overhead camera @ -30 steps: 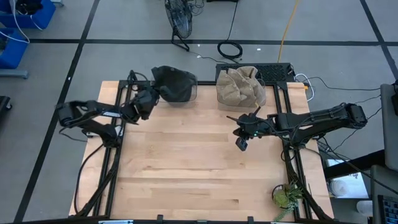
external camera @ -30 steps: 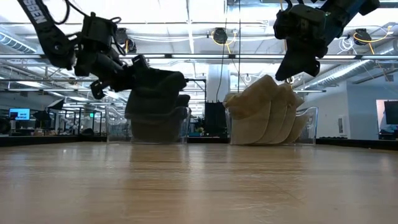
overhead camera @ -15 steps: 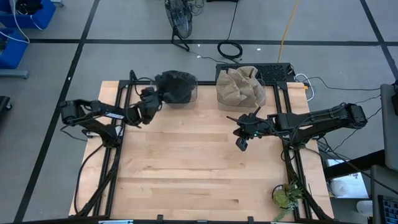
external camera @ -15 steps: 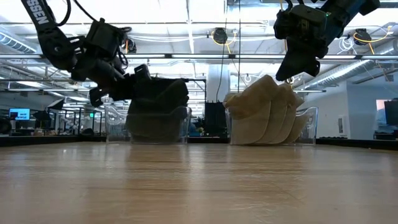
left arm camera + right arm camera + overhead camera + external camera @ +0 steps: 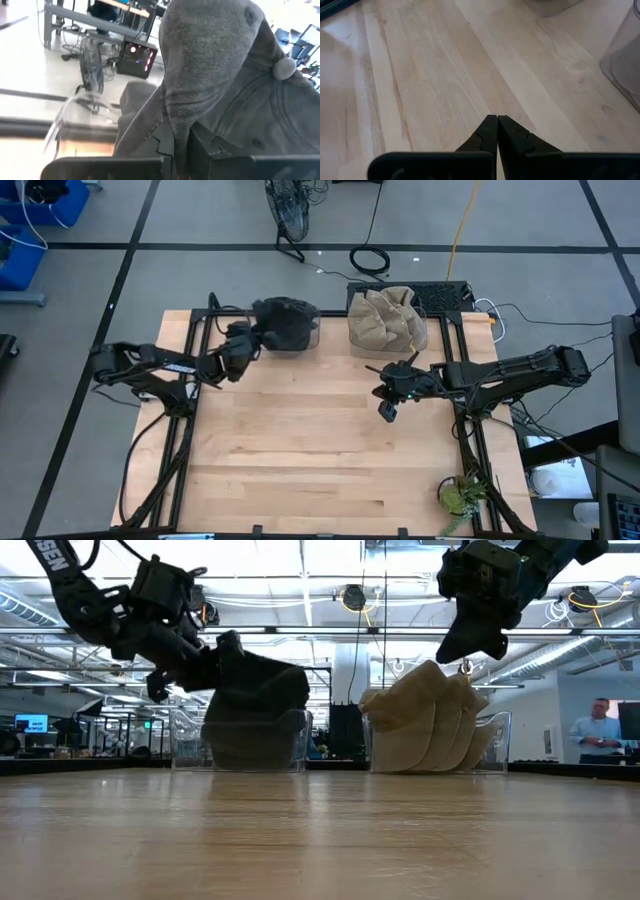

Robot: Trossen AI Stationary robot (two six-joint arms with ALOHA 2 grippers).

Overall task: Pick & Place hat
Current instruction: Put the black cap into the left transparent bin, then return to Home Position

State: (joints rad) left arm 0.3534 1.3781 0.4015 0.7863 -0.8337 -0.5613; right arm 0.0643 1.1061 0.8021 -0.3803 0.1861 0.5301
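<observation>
Dark hat held by the left gripper over the clear bin at the upper left of the table.

Compared with the earlier frames, the dark hat (image 5: 285, 323) has been carried slightly further over the clear bin (image 5: 255, 740), the left gripper (image 5: 243, 340) remaining clamped on its edge. The right gripper (image 5: 388, 408) is seen unmoved right of centre above the table (image 5: 300, 450), its fingers pressed together with nothing between them. The tan hats (image 5: 385, 318) sit in the neighbouring bin. Only in the low view is a person (image 5: 598, 736) visible at far right; only in the left wrist view is the hat's top button (image 5: 286, 66) shown.
</observation>
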